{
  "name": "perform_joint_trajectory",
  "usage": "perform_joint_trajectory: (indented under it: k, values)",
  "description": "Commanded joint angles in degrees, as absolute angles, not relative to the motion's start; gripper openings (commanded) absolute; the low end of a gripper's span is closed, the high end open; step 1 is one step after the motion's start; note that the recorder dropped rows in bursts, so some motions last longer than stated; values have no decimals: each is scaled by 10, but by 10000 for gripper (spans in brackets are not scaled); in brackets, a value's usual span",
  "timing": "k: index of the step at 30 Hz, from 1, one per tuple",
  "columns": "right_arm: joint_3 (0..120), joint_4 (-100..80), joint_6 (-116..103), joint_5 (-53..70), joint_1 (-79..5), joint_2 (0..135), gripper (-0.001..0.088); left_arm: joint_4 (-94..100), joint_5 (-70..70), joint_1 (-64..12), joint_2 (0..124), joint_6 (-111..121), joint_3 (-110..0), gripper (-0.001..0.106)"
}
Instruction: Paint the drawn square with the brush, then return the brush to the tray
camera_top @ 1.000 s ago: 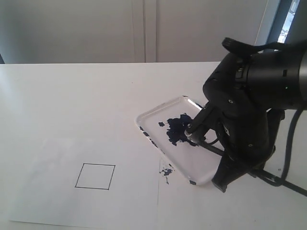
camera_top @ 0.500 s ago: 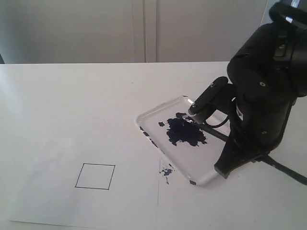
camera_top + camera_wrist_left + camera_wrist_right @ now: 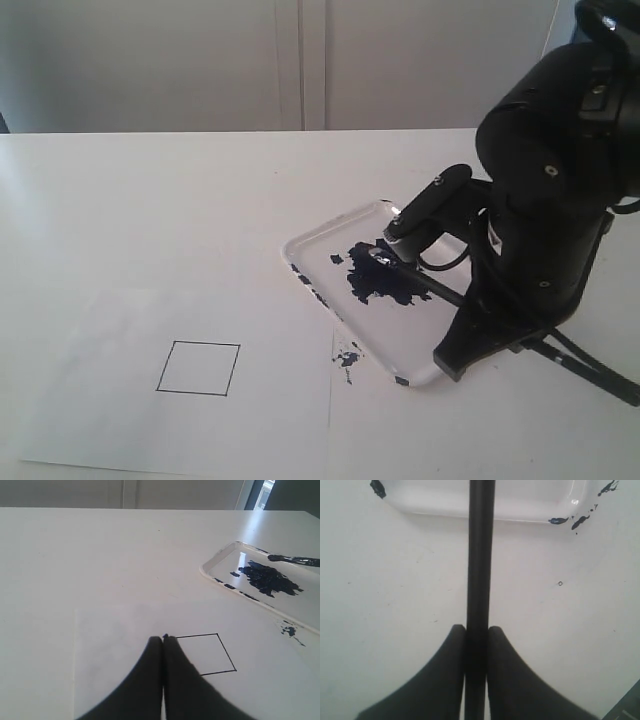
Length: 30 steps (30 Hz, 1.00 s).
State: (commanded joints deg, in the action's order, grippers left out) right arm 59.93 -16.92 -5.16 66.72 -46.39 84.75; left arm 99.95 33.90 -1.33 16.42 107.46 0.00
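The drawn square (image 3: 198, 368) is an unpainted black outline on the white paper (image 3: 110, 400). In the left wrist view my left gripper (image 3: 163, 638) hovers shut and empty at a corner of the square (image 3: 207, 655). My right gripper (image 3: 476, 627) is shut on the black handle of the brush (image 3: 480, 555), outside the tray's rim. The brush (image 3: 420, 278) slants down from my right arm (image 3: 550, 180), its tip over the dark paint blotch (image 3: 380, 280) in the clear tray (image 3: 300, 248). The brush tip (image 3: 292, 559) also shows above the tray (image 3: 220, 562).
Paint flecks (image 3: 347, 357) lie on the paper's right edge beside the tray. The bulky right arm and its cables (image 3: 590, 370) fill the table's right side. A pale wall (image 3: 300, 60) stands behind the white table.
The right arm has lifted and tilted back, raising its wrist camera off the blotch. The brush tip has slid a little leftward over the paint. The square and paper are unchanged.
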Motion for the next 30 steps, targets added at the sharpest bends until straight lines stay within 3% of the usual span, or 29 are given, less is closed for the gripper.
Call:
perform_joint_trajectory:
  k: [13, 25, 30]
  values:
    - [599, -163, -42, 671, -469, 842, 0, 993, 329, -13, 164, 1065, 0, 0]
    - [599, -143, -26, 681, -469, 826, 0, 848, 399, -13, 164, 1085, 0, 0]
    - [599, -142, -25, 677, -469, 826, 0, 848, 489, -13, 164, 1041, 0, 0]
